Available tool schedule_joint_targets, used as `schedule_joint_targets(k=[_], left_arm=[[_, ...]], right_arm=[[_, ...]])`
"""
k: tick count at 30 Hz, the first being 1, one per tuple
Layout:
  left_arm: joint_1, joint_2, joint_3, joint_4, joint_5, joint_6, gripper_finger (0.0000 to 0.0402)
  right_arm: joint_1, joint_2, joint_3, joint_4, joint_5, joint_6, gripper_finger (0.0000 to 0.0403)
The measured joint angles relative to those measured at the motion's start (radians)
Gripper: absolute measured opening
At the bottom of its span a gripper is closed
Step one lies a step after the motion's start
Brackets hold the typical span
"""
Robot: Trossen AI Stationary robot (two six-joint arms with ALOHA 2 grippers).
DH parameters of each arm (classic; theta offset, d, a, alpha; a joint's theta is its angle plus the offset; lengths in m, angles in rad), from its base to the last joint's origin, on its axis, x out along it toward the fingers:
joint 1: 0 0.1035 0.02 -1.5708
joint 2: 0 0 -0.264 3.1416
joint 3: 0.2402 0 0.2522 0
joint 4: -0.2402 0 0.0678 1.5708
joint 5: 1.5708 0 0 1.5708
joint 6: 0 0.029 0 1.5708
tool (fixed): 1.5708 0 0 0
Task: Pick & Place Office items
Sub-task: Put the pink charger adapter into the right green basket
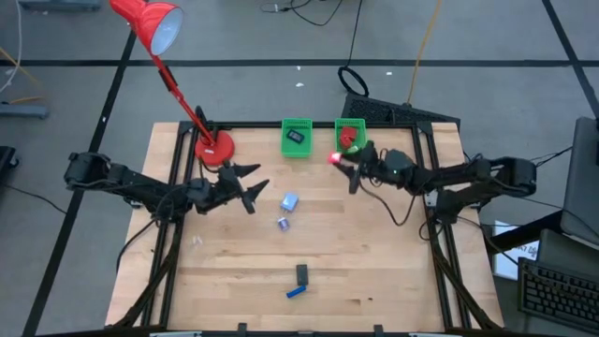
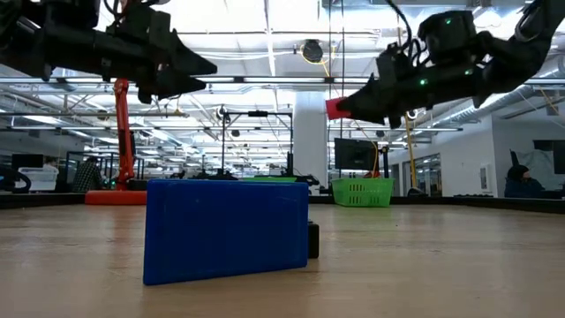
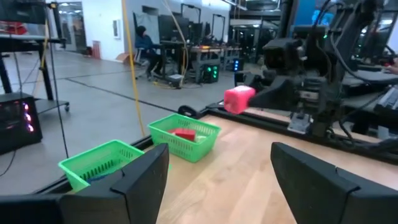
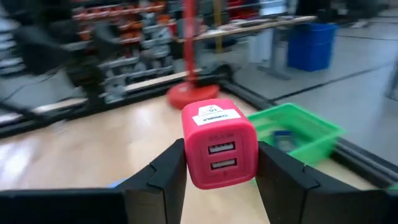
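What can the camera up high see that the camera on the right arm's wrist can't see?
Only the high view shows the black oblong and the blue oblong lying on the table, plus the left gripper, open and empty above it. Only the right wrist view shows two slots and a white label on the red block. Both show the right gripper shut on that block, a green basket and the lamp's red base.

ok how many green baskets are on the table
2: both at the table's far edge, side by side. The left basket holds a dark item; the right basket holds a red one, beside the right gripper.
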Motion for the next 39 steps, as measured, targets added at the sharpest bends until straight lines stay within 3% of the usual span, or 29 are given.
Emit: schedule_joint_targets(k=[10, 19, 25, 39], left_arm=[[0.013, 0.0, 0.0, 0.009, 0.0, 0.007, 0.0285], [0.017, 0.0, 0.0, 0.015, 0.001, 0.096, 0.0301], [0.03, 0.0, 0.0, 0.017, 0.003, 0.163, 0.0291], [0.082, 0.0, 0.0, 0.02, 0.004, 0.154, 0.0253]], right_arm=[[-0.193, 0.016, 0.0, -0.229, 0.075, -0.018, 0.015], [-0.294, 0.015, 0.001, -0.207, 0.131, -0.019, 0.0149], [-0.353, 0.019, 0.001, -0.248, 0.132, 0.016, 0.0152], [-0.378, 0.199, 0.002, -0.164, 0.127, 0.066, 0.0167]])
